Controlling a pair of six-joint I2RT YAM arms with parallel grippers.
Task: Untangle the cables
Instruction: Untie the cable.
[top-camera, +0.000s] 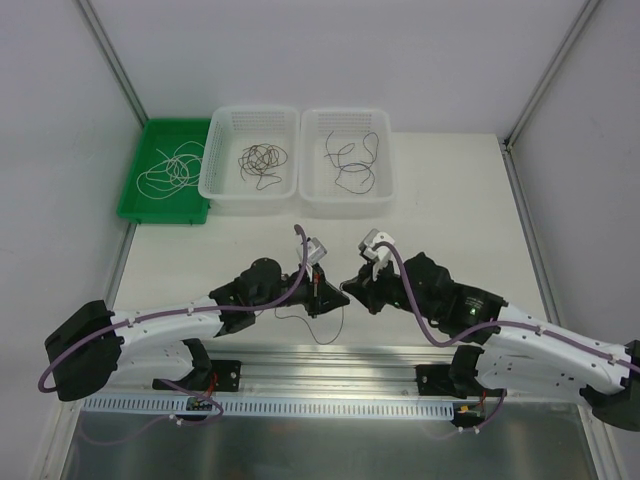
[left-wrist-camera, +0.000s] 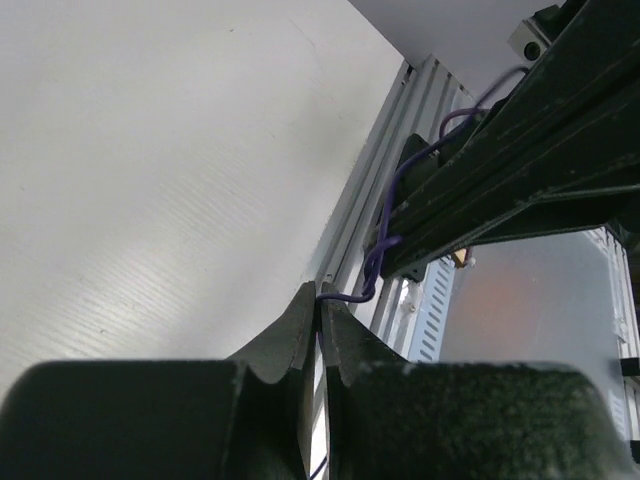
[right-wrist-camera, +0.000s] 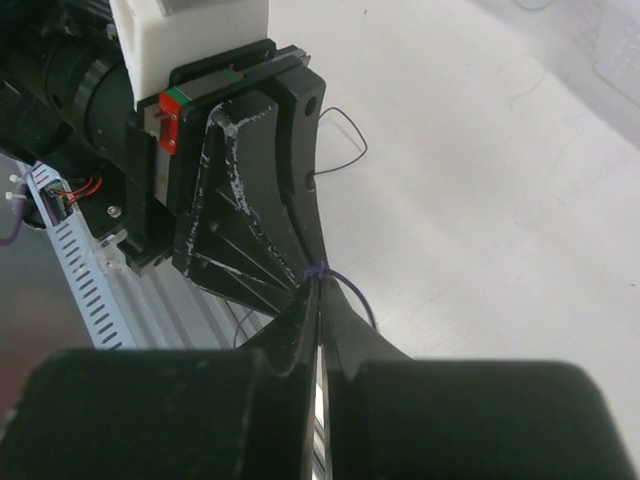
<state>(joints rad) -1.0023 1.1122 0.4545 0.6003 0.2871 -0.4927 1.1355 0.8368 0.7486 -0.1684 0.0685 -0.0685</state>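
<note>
A thin dark cable (top-camera: 303, 317) hangs in a loose loop on the table between the two arms. My left gripper (top-camera: 335, 297) and right gripper (top-camera: 353, 284) meet tip to tip above it. In the left wrist view the left gripper (left-wrist-camera: 322, 292) is shut on the thin purplish cable (left-wrist-camera: 345, 297), which leaves its tips to the right. In the right wrist view the right gripper (right-wrist-camera: 318, 275) is shut on the same cable (right-wrist-camera: 355, 292) at a small knot, with the left gripper's fingers (right-wrist-camera: 262, 190) touching its tips. More dark cables (top-camera: 262, 162) lie in the baskets.
Two white baskets (top-camera: 222, 185) (top-camera: 385, 185) stand at the back, each holding dark cables. A green tray (top-camera: 135, 205) at the back left holds a whitish cable (top-camera: 172, 170). A metal rail (top-camera: 330, 360) runs along the near table edge under the arms.
</note>
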